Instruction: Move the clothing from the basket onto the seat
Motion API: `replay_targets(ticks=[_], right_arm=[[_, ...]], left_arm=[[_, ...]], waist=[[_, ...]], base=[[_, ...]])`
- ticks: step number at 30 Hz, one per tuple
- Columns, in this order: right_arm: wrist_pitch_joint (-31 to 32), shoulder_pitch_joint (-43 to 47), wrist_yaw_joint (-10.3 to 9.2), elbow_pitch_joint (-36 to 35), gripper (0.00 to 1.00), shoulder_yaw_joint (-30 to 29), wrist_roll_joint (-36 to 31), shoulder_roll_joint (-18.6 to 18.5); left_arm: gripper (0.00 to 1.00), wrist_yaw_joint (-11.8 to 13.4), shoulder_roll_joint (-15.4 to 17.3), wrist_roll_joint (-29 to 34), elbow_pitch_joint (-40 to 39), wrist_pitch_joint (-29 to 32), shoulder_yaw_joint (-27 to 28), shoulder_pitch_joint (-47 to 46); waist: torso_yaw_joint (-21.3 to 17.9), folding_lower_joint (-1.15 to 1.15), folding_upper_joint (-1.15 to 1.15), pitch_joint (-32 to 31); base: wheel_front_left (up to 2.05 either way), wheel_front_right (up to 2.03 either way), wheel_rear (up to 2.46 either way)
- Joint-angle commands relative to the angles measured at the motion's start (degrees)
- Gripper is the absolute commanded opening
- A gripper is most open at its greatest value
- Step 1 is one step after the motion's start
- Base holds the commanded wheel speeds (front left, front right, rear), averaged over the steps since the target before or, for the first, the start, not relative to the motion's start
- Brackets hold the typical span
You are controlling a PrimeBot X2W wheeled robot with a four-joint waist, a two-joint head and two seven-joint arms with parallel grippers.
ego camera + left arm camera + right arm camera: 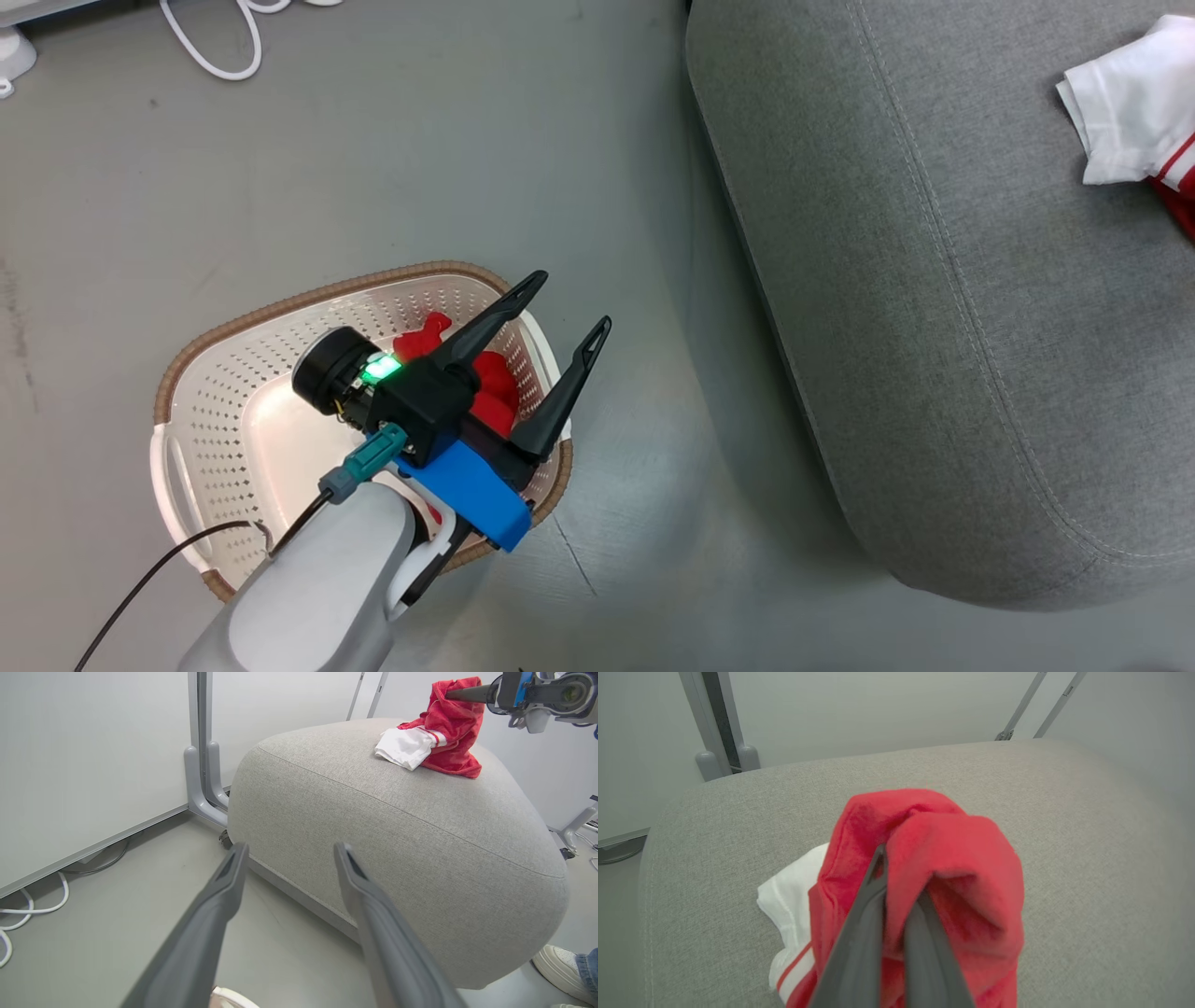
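Currently, in the head view, the left gripper [573, 299] hovers over the right end of the basket [280, 308] at lower left of frame, jaws spread wide and holding nothing. Beneath its fingers, red clothing [495, 392] lies in the basket, partly hidden by the wrist. The basket stands on the floor [373, 168], near but apart from the seat [934, 280] on the right of frame. In the right wrist view, the right gripper [896, 882] has its jaws pressed together, pinching a fold of a red garment [952, 858]. The garment's white part [789, 905] rests on the seat cushion. The left wrist view places this garment at upper right, on the seat's top.
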Motion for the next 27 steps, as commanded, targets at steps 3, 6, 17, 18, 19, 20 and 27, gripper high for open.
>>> replay_targets(ticks=[3, 6, 17, 18, 19, 20, 27], right_arm=[[-1.3, 0.6, -0.06, 1.7, 0.0, -0.7, -1.0, -0.3], [-2.3, 0.3, -0.06, 2.9, 0.0, -1.3, -1.3, -0.4], [-4.3, 0.8, -0.06, 5.0, 1.0, -2.9, -2.1, 0.2], [-4.3, 0.8, -0.06, 5.0, 1.0, -3.0, -2.3, 0.2], [-4.5, 0.9, -0.06, 4.9, 1.0, -3.1, -2.4, 0.3], [-4.6, 1.2, -0.06, 4.8, 1.0, -3.3, -2.6, 0.3], [-6.4, 3.8, -0.06, 3.0, 1.0, -3.0, -4.0, 2.3]], left_arm=[[1.0, -0.2, 0.3, -0.5, 0.7, -0.6, 0.3, 0.1], [1.0, 0.0, 0.3, -0.8, 1.1, -0.9, 0.6, 0.4], [1.0, 0.2, -0.1, -1.2, 2.0, -1.4, 1.0, 1.6], [1.0, 0.2, -0.1, -1.3, 2.0, -1.4, 1.0, 1.7], [1.0, 0.2, -0.1, -1.3, 2.0, -1.4, 1.1, 1.7], [1.0, 0.2, -0.2, -1.3, 2.1, -1.5, 1.1, 1.9], [1.0, 0.5, -0.8, -1.8, 2.8, -1.5, 2.2, 3.5]], waist=[[0.4, -0.01, 0.0, -0.5], [0.4, -0.01, 0.0, -0.8], [0.9, -0.01, 0.0, -2.5], [0.9, -0.01, 0.0, -2.6], [0.9, -0.01, 0.0, -2.8], [0.9, -0.01, 0.0, -3.1], [1.1, -0.01, 0.0, -5.9]], base=[[0.0, 0.0, 0.0], [0.0, 0.0, 0.0], [0.0, 0.0, 0.0], [0.0, 0.0, 0.0], [0.0, 0.0, 0.0], [0.0, 0.0, 0.0], [0.0, 0.0, 0.0]])
